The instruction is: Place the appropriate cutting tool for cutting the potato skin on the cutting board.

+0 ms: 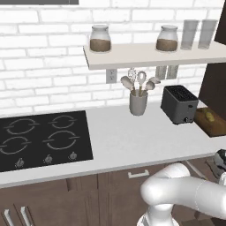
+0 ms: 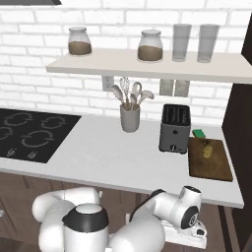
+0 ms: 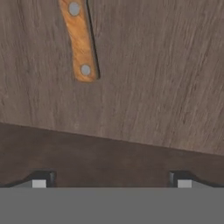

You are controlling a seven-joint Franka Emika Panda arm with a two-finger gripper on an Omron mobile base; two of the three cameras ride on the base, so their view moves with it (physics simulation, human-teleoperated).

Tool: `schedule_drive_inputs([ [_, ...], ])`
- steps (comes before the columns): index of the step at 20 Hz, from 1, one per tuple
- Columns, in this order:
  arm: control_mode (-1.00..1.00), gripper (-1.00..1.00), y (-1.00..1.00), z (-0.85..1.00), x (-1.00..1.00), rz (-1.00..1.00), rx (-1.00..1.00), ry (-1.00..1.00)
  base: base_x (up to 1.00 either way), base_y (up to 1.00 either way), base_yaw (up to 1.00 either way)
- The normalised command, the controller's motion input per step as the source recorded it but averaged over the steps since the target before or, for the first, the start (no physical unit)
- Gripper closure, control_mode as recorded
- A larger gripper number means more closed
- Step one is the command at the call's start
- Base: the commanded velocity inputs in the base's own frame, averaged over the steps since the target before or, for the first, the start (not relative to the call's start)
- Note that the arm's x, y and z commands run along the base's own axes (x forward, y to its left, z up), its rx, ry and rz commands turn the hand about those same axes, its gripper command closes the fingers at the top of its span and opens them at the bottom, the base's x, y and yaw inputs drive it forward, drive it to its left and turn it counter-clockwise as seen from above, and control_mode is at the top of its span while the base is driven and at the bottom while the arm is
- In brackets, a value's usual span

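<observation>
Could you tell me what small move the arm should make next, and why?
Probably advance the open gripper toward the wooden handle until it sits between the fingertips. In the hand view the riveted handle lies ahead, off-centre and ungrasped, while the cutting board holds just the potato, no cutting tool.

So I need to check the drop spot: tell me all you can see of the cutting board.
The cutting board is a thick, dark brown wooden slab lying flat at the counter's right end, just right of the toaster. The potato rests on its far half; the rest is bare. A small green thing lies beyond its far edge.
</observation>
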Motion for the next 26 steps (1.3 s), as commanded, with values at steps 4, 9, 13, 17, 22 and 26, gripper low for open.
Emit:
schedule_drive_inputs([
  [4,-1.0,-1.0,0.05,0.0,-0.93,0.0,0.0,0.08,0.0,0.0,0.0],
  [9,-1.0,-1.0,0.06,0.1,-0.95,0.0,0.0,0.04,0.0,0.0,0.0],
  [13,-1.0,-1.0,-0.01,0.42,-0.21,-0.01,0.0,0.0,0.0,0.0,0.0],
  [17,-1.0,-1.0,-0.01,0.67,0.89,-0.11,0.0,0.06,0.0,0.0,0.0],
  [22,-1.0,-1.0,-0.24,0.27,0.81,-0.08,0.0,-0.02,0.0,0.0,0.0],
  [26,-1.0,-1.0,-0.45,-0.01,0.4,0.0,0.0,-0.07,0.0,0.0,0.0],
])
